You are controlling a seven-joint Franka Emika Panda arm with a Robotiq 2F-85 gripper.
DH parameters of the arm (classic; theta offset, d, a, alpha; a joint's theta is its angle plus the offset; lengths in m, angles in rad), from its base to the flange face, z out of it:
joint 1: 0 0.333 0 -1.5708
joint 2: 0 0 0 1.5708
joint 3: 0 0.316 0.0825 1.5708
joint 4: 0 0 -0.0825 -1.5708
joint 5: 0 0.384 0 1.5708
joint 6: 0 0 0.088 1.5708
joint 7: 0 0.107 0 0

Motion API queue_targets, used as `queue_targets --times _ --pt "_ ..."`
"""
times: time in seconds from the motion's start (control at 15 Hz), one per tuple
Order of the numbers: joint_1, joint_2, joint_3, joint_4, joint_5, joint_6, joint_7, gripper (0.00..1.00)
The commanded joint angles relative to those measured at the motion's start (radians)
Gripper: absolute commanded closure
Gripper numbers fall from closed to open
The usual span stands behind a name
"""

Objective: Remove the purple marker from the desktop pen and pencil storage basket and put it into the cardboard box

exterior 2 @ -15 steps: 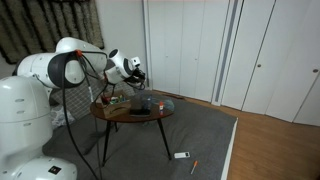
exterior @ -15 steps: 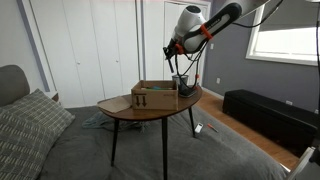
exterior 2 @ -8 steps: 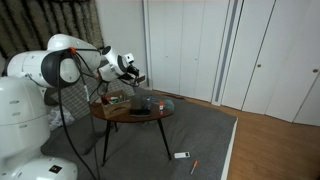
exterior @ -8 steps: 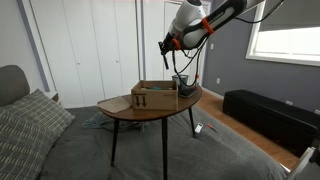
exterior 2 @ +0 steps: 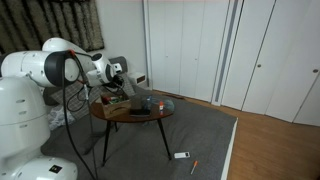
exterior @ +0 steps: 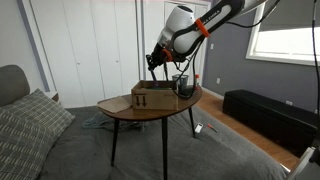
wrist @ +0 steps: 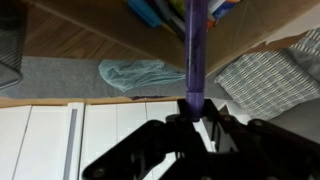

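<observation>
My gripper (exterior: pixel 153 63) is shut on the purple marker (wrist: pixel 196 50), which sticks straight out from between the fingers (wrist: pixel 193 116) in the wrist view. In an exterior view the gripper hangs just above the low tan cardboard box (exterior: pixel 155 97) on the round wooden table (exterior: pixel 130 111). The dark mesh pen basket (exterior: pixel 181 85) stands beside the box, clear of the gripper. In the wrist view the marker tip points at the box's brown inside (wrist: pixel 100 30), and the mesh basket (wrist: pixel 10 50) is at the picture's edge. In an exterior view my gripper (exterior 2: pixel 127 84) is over the table (exterior 2: pixel 130 112).
A teal cloth (wrist: pixel 135 72) lies on the grey rug beyond the table. A grey patterned pillow (exterior: pixel 30 120) lies on the bed nearby. White closet doors (exterior: pixel 90 50) stand behind the table. Small items (exterior 2: pixel 185 156) lie on the floor.
My gripper has moved with the purple marker from above the mesh basket sideways and down, to just over the cardboard box.
</observation>
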Motion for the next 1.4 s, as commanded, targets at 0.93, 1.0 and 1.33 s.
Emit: queue_targets --times 0.93,1.0,1.33 --pt "-0.07 -0.267 0.031 -0.021 0.234 -0.397 -0.092 0.0" --pt "-0.088 -0.297 0.029 -0.013 0.202 -0.453 -0.07 0.0" --pt "-0.183 -0.427 0.032 0.004 0.154 -0.701 -0.088 0.0"
